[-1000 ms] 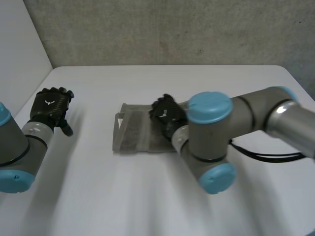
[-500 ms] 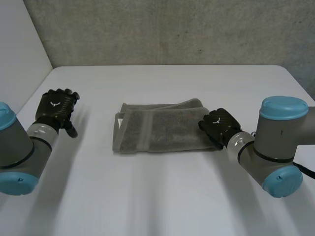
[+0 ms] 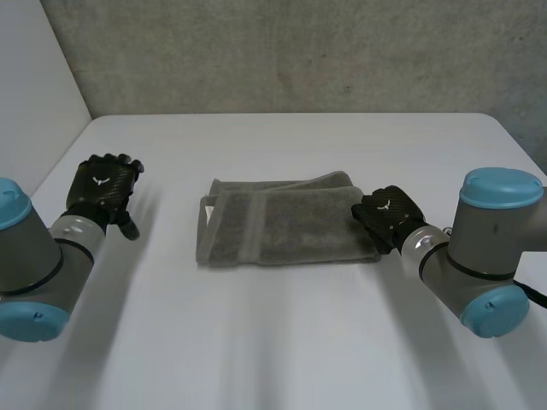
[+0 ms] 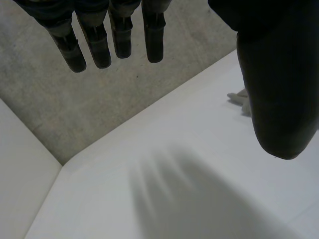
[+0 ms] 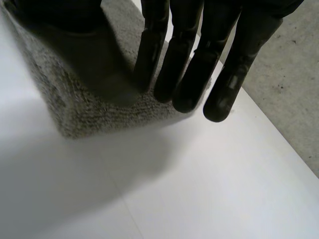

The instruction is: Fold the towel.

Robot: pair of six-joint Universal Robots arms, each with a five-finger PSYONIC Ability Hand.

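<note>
The right hand (image 3: 386,213) has swept from the middle to the right edge of the towel (image 3: 282,224), fingers straight and empty, the left hand (image 3: 102,184) relaxed well aside, so the fold at mid-table (image 3: 282,342) looks nearly done.

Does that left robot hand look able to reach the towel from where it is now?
Probably yes. The left robot hand is open and apart from the towel, with just bare white table between them and nothing in the way.

Right robot hand (image 3: 389,213) off towel (image 3: 291,226) middle; now at its end
</note>
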